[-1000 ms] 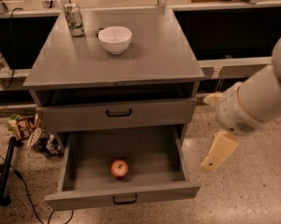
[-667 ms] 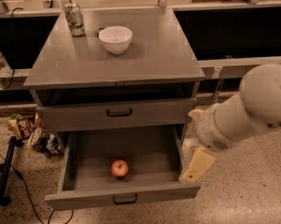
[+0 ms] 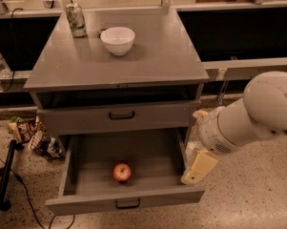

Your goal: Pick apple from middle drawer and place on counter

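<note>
We find the apple (image 3: 122,172) lying in the middle drawer (image 3: 128,202), which is pulled out; it sits near the front wall, a little left of centre. The drawer above (image 3: 119,116) is closed. The gripper (image 3: 199,168) hangs at the open drawer's right front corner, apart from the apple; it is open. On the table (image 3: 157,61) stand a white bowl (image 3: 117,40) and a can (image 3: 76,19).

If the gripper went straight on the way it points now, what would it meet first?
Likely the right wall of the open grey bottom drawer: the cream gripper sits by that wall, pointing down-left. The small red apple lies well left. Depth is unclear.
</note>
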